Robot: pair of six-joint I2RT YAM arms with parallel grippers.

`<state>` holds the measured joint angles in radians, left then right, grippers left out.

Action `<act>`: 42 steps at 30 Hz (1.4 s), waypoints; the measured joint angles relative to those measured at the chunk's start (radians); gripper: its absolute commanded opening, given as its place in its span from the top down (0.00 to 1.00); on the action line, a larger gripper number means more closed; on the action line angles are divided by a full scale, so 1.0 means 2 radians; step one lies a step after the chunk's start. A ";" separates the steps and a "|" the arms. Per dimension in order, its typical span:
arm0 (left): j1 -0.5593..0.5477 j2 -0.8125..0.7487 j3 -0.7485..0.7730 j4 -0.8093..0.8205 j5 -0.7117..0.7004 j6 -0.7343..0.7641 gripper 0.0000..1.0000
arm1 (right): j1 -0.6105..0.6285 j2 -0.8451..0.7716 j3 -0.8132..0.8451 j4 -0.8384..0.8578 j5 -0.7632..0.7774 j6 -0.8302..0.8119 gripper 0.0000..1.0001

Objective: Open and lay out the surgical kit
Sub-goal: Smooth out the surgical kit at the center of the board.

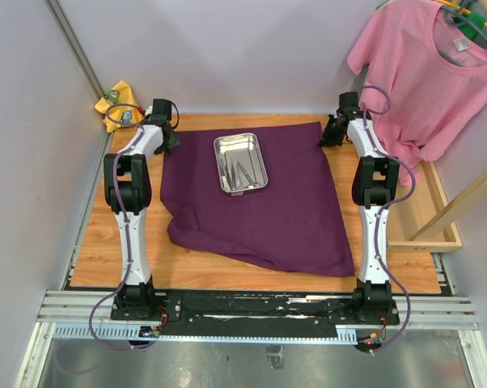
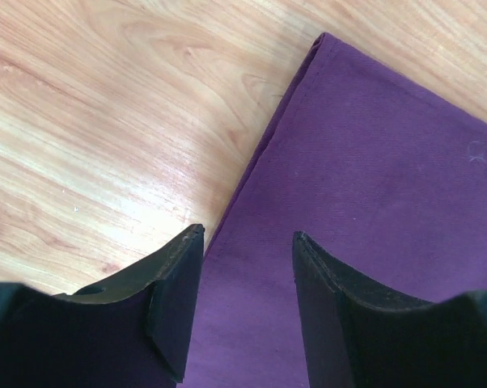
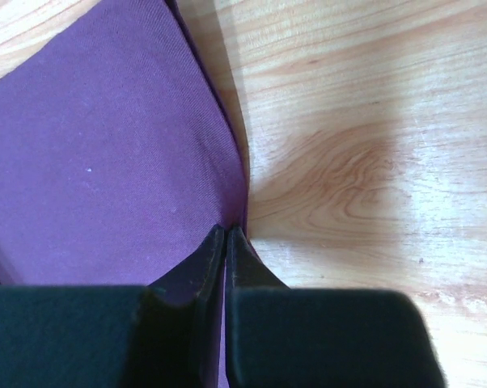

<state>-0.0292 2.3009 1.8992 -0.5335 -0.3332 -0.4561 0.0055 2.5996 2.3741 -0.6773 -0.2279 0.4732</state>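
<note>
Purple cloth (image 1: 268,210) in the middle of the top view, opened out wide on the wooden table (image 1: 98,242). Steel tray (image 1: 241,137) on top of it, toward the upper left, with thin metal tools (image 1: 242,172) lying inside. No white gauze to be seen.

Right gripper (image 1: 331,133) at the upper right corner of the cloth. Shut tight in its own wrist view (image 3: 227,229), with the cloth's hem (image 3: 90,162) running right into the pinch. Probably held there to pull that corner out flat.

Left gripper (image 1: 169,139) at the upper left corner. Parted about halfway in its wrist view (image 2: 247,238), holding nothing. Hangs just over the cloth's straight edge (image 2: 373,202), one finger above bare wood (image 2: 106,121), the other above the cloth. Looks like being about to grab that corner.

Top edge of the cloth close to the back of the table, so little room to pull farther that way. Bottom left edge wavy and tucked in, not flat yet. Wide bare wood in the lower left of the frame, good room to tug that side out. Only a thin strip of wood on the right. Pink T-shirt (image 1: 425,73) and yellow rag (image 1: 118,101) up in the corners, out of the way.
</note>
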 measured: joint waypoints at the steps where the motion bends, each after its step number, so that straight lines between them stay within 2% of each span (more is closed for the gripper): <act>1: 0.000 0.002 0.000 0.000 -0.001 0.001 0.47 | -0.001 0.000 -0.001 0.003 -0.002 0.001 0.99; 5: 0.000 0.017 0.000 0.000 -0.003 0.002 0.50 | -0.001 -0.001 -0.006 0.013 -0.005 0.002 0.99; 7: 0.000 0.019 0.002 0.004 -0.003 0.002 0.55 | -0.001 -0.001 -0.008 0.018 -0.007 0.002 0.99; 10: -0.001 0.024 0.006 0.008 -0.003 0.000 0.72 | -0.001 -0.004 -0.016 0.029 -0.008 0.005 0.99; 11: -0.001 0.027 0.009 0.009 -0.002 0.000 0.87 | -0.001 -0.006 -0.020 0.033 -0.008 0.006 0.99; 13: -0.003 0.032 0.017 0.012 -0.002 -0.002 0.99 | -0.001 -0.009 -0.027 0.038 -0.009 0.009 0.99; 24: -0.003 0.073 0.083 0.010 0.003 0.002 1.00 | -0.006 -0.010 -0.039 0.066 -0.020 0.026 0.99; 32: 0.005 0.126 0.176 -0.004 0.033 0.002 1.00 | -0.007 -0.010 -0.042 0.082 -0.021 0.048 0.99; 34: 0.007 0.127 0.178 -0.003 0.042 0.002 0.96 | -0.007 -0.010 -0.043 0.085 -0.021 0.052 0.99; 35: 0.008 0.127 0.178 -0.003 0.046 0.003 0.91 | -0.007 -0.010 -0.044 0.087 -0.021 0.053 0.96; 36: 0.008 0.127 0.178 -0.002 0.050 0.003 0.86 | -0.008 -0.010 -0.044 0.089 -0.023 0.054 0.91; 39: 0.010 0.123 0.169 0.010 0.061 0.006 0.60 | -0.012 -0.011 -0.053 0.104 -0.039 0.059 0.76; 42: 0.010 0.103 0.137 0.027 0.068 0.007 0.46 | -0.018 -0.033 -0.092 0.133 -0.056 0.063 0.62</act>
<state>-0.0086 2.5065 2.1723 -0.4786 -0.1978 -0.4427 -0.0299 2.5343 2.1899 -0.4122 -0.3408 0.5991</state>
